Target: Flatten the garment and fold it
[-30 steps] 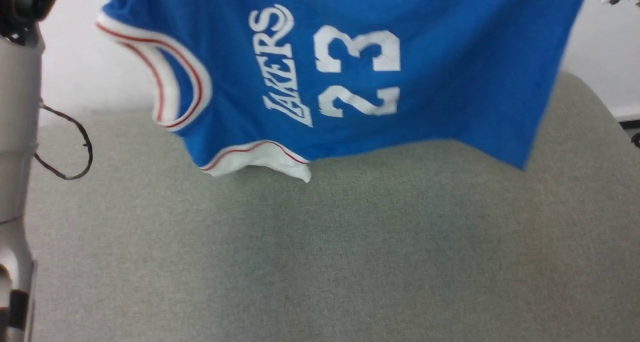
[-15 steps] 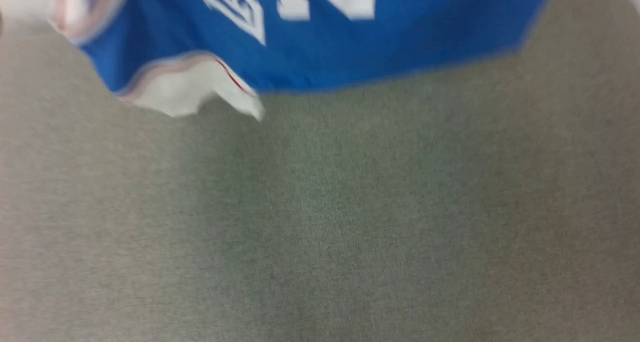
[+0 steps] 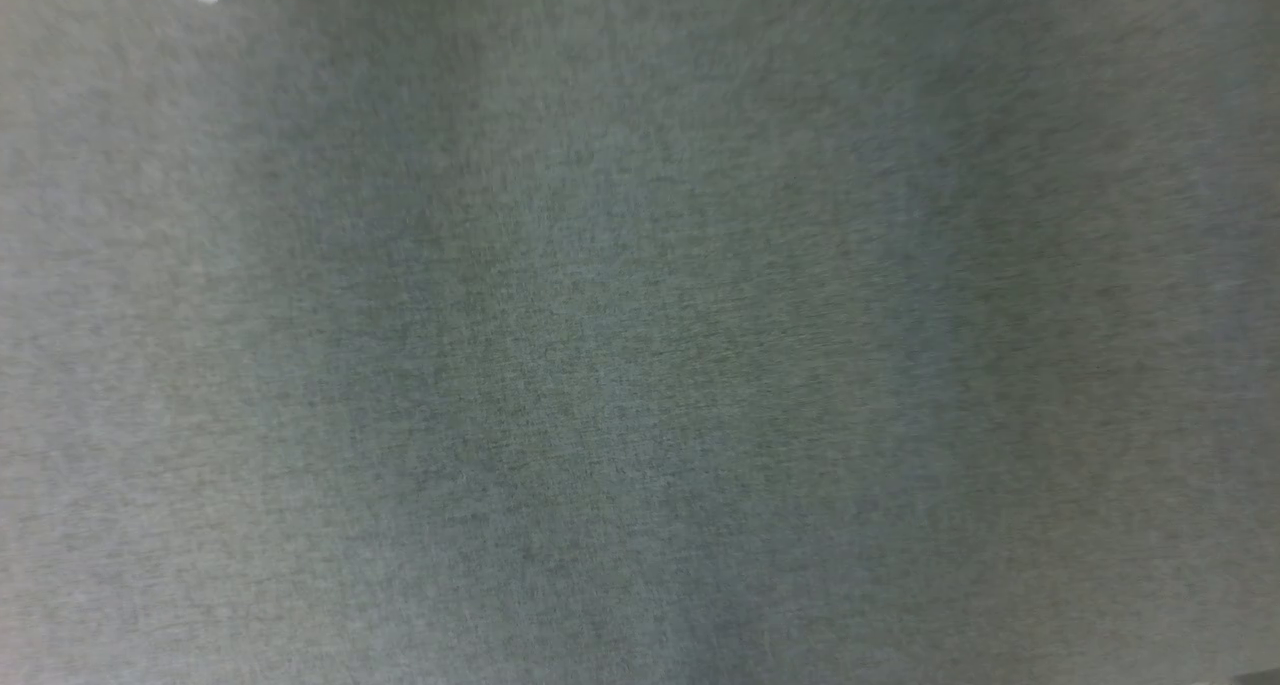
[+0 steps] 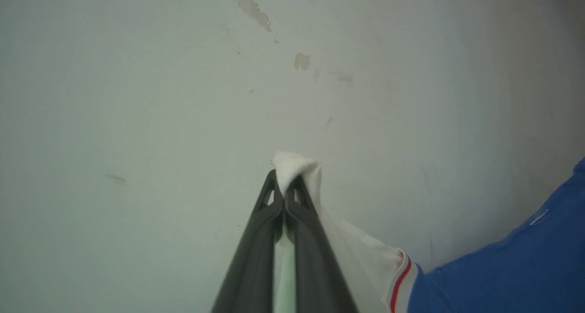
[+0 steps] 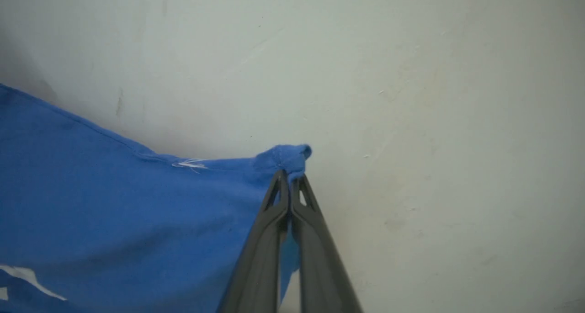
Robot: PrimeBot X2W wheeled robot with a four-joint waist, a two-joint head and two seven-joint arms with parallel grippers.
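Two corners pinched: left pincer point(image 4: 284, 185) on white sleeve point(image 4: 295, 164), right pincer point(image 5: 290, 180) on shirt point(image 5: 114, 212) hem | step: stretching flat | next: lay evenly on surface point(image 3: 640, 365), shirt hangs at 11 o'clock.

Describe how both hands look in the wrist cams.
Left hand and right hand look alike: two long, matte dark-grey fingers tapering to narrow tips, each with a small triangular cut-out near the tip.
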